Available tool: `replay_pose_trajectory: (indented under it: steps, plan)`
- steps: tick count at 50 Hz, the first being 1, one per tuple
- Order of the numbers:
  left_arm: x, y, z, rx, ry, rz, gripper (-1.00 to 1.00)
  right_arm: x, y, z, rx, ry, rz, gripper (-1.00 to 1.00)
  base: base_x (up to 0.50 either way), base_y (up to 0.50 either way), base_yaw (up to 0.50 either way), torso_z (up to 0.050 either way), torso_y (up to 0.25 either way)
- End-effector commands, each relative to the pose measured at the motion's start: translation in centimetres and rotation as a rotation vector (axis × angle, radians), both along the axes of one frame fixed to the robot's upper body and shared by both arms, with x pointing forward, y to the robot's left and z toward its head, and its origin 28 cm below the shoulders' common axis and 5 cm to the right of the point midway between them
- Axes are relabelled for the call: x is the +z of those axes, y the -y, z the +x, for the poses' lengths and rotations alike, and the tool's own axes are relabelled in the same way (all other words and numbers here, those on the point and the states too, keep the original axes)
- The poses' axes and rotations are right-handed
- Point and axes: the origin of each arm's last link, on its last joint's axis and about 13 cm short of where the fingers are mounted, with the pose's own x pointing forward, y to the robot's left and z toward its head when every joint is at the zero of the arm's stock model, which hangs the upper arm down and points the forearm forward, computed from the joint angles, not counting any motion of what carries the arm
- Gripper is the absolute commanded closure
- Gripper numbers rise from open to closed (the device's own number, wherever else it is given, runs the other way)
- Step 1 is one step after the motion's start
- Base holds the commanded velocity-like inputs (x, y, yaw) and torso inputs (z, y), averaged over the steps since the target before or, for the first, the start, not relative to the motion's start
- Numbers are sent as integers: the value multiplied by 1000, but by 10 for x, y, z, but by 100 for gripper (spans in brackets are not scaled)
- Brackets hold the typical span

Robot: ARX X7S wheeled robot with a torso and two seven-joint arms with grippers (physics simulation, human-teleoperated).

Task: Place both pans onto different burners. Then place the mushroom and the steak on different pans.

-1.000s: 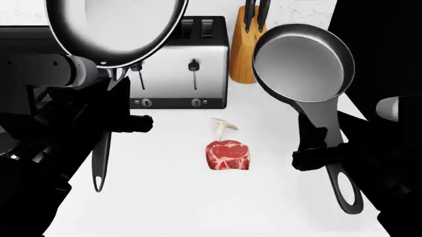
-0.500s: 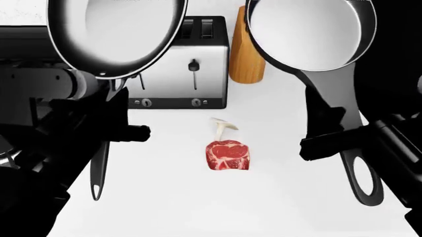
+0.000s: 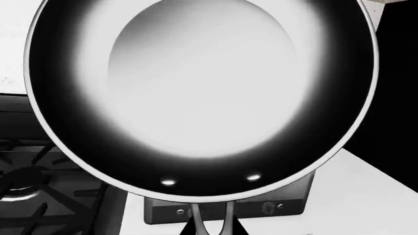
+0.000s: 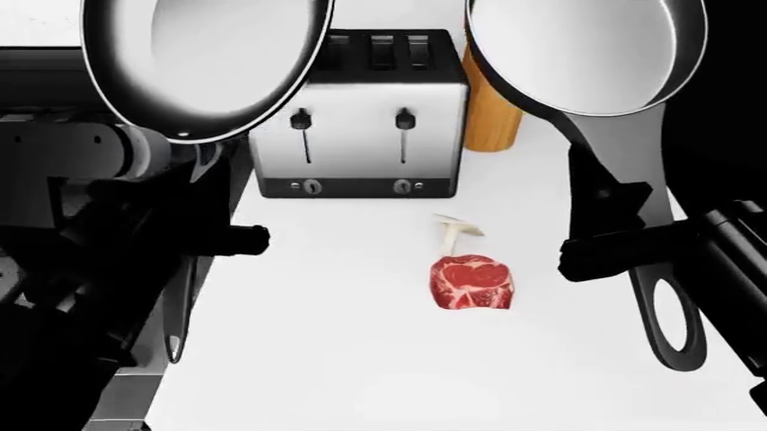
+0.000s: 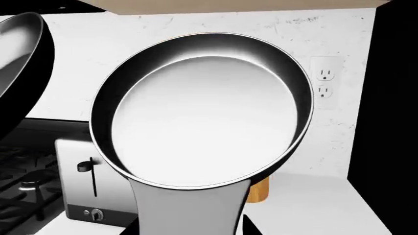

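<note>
In the head view my left gripper (image 4: 198, 238) is shut on the thin handle of the larger black pan (image 4: 204, 63) and holds it high, tilted toward the camera, over the counter's left edge. My right gripper (image 4: 617, 247) is shut on the broad grey handle of the other pan (image 4: 587, 49), also raised at the right. The steak (image 4: 472, 283) lies on the white counter (image 4: 359, 359), with the mushroom (image 4: 454, 232) just behind it. A burner (image 3: 23, 178) shows under the grates below the left pan (image 3: 202, 93). The right wrist view shows the right pan (image 5: 202, 112) and a burner (image 5: 26, 186).
A steel toaster (image 4: 359, 117) stands at the back of the counter, with a wooden knife block (image 4: 491, 117) to its right behind the right pan. The black stove (image 3: 46, 196) adjoins the counter's left edge. A wall outlet (image 5: 324, 83) is on the backsplash.
The right pan has risen and swung up to the right. The head view has shifted left, so the toaster, steak and mushroom sit further right in it. The left pan has barely moved.
</note>
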Motion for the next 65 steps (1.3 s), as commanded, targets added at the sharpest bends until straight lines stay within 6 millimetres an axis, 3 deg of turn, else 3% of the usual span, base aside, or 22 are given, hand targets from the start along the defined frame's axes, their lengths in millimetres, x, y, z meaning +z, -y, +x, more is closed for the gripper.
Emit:
replay_pose_trajectory:
  steps: [1, 65]
  plan:
    - [6, -3, 2, 30, 45, -15, 100, 7, 3, 1, -18, 59, 14, 100, 0, 500, 0, 0, 0]
    - [6, -2, 6, 23, 44, -19, 100, 7, 5, 1, -23, 69, 16, 100, 0, 500, 0, 1, 3]
